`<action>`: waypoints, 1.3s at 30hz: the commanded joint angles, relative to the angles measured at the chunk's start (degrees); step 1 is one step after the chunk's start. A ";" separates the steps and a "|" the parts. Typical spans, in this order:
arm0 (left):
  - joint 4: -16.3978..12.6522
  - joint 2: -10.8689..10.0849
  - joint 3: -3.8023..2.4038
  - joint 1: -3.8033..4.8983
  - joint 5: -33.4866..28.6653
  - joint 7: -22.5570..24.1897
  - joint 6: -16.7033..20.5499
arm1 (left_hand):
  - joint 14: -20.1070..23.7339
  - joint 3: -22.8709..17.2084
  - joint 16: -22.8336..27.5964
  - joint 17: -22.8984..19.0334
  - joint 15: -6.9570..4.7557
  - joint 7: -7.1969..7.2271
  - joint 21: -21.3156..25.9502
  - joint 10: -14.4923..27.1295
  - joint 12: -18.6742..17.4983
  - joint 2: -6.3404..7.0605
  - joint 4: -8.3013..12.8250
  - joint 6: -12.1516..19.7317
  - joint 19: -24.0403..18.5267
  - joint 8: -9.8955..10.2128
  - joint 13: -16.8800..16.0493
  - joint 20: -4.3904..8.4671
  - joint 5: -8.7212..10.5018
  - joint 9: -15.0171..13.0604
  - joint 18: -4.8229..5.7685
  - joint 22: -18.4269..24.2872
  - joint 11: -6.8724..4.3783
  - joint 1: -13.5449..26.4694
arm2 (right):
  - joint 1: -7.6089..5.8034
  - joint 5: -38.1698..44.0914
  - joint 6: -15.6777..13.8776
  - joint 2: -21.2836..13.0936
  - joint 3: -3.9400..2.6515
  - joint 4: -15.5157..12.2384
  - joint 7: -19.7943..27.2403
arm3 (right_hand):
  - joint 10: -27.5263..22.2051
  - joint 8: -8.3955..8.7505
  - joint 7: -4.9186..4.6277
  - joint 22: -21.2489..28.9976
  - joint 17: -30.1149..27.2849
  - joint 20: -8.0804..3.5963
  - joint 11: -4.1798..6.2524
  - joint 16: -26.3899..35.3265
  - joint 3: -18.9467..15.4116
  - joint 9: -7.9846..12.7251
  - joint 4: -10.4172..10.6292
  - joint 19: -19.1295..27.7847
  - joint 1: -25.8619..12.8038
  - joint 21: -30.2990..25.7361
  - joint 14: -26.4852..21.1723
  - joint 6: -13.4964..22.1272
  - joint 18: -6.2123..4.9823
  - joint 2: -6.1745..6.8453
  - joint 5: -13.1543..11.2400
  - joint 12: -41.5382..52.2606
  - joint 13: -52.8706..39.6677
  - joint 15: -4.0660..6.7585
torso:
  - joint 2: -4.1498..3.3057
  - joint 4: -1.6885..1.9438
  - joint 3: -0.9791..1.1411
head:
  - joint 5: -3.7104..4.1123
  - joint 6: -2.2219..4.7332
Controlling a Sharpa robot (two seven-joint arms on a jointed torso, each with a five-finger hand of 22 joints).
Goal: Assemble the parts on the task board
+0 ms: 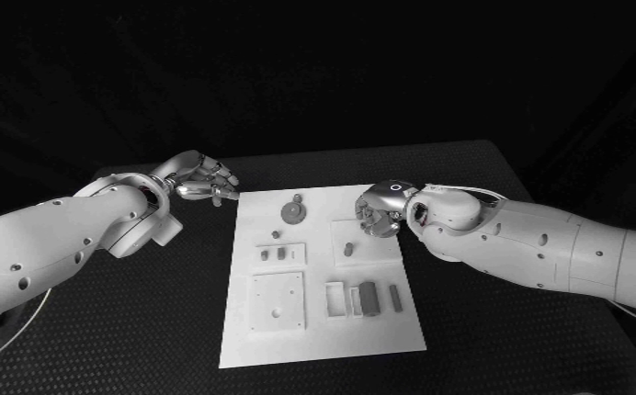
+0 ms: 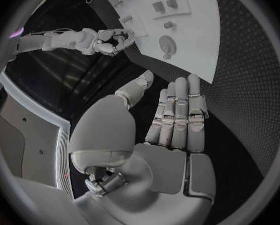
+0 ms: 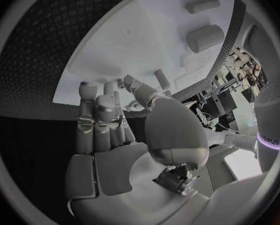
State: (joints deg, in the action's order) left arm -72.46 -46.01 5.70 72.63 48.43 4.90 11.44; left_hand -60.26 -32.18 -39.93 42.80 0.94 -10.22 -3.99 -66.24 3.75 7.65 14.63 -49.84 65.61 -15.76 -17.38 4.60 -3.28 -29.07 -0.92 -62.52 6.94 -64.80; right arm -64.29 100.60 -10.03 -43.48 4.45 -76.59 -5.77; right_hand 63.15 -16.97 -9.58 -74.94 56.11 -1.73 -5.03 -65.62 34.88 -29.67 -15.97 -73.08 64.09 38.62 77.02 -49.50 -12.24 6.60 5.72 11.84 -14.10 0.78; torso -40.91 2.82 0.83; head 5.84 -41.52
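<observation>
The white task board point(image 1: 324, 335) lies in the middle of the black table. Grey parts sit on it: a round disc point(image 1: 293, 209), a small peg point(image 1: 348, 249), two little pieces point(image 1: 278, 253) on a raised block, and two dark blocks point(image 1: 380, 298) beside white trays. My left hand point(image 1: 198, 179) hovers off the board's far left corner, its fingers point(image 2: 177, 112) partly curled and empty. My right hand point(image 1: 384, 209) hangs over the board's far right edge with nothing in its fingers point(image 3: 96, 120). A peg point(image 3: 162, 79) stands on the board point(image 3: 146, 40) just on the near side of them.
A white square plate with holes point(image 1: 278, 301) lies on the board's near left. The black table point(image 1: 159, 321) runs on either side of the board. In the left wrist view the right hand point(image 2: 105, 40) shows beside the board point(image 2: 190, 40).
</observation>
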 commanded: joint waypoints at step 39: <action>0.12 -0.12 -0.03 0.03 -0.53 0.01 -0.86 | 0.38 0.35 0.12 -0.15 0.14 0.07 0.13 0.32 0.15 -0.60 -0.14 -0.19 -0.38 -0.18 -0.14 -0.02 -0.23 -0.10 -1.14 0.13 0.05 0.22 | 1.24 6.58 4.01 1.51 0.95 1.60 -1.49 | 4.38 -1.39 1.33 -1.23 -3.63 0.33 -0.23 -3.30 0.05 -1.28 -0.62 0.82 0.57 0.87 -1.09 -4.16 -2.76 -2.15 0.17 -4.02 2.83 0.43 | -0.01 -0.03 0.05 | -0.02 -0.50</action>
State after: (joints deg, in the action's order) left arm -72.31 -46.15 5.71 72.63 48.36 4.70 11.17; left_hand -60.26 -32.06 -39.93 42.70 0.94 -10.22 -3.99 -66.33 3.75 7.46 14.50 -49.84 65.62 -15.76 -17.45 4.60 -3.28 -29.10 -0.88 -62.48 6.84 -64.60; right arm -63.93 104.51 -10.32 -41.83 4.68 -75.51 -5.75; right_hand 67.51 -18.58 -8.02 -74.92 52.53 -1.41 -5.00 -68.67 35.12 -30.98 -16.52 -72.77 64.66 39.16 76.32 -53.85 -11.36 4.22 5.72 8.02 -12.19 1.30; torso -40.91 2.79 0.87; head 5.78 -42.01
